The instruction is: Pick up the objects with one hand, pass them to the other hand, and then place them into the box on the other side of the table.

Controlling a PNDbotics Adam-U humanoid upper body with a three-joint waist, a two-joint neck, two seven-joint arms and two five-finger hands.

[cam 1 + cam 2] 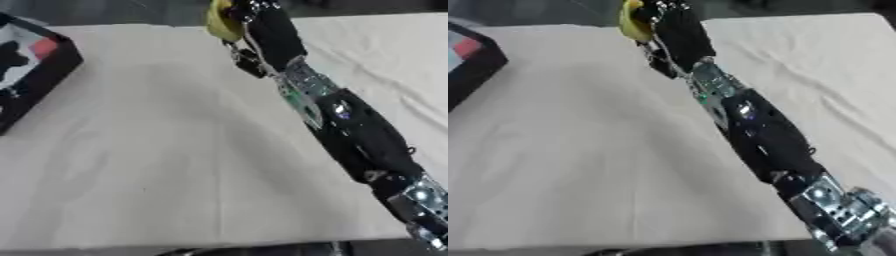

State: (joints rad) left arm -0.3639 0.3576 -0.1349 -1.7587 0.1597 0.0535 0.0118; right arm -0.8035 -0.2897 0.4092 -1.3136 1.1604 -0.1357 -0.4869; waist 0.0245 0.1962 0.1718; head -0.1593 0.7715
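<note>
Item: yellow object (221, 22), far table edge, in my right hand (262, 25), fingers curled round it. Step: pickup. Next: hand-over to unseen left hand, then box (35, 65).

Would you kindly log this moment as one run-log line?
right hand: far table edge, shut on yellow object | left hand: not in view | box: left side | handover: not yet done
</note>
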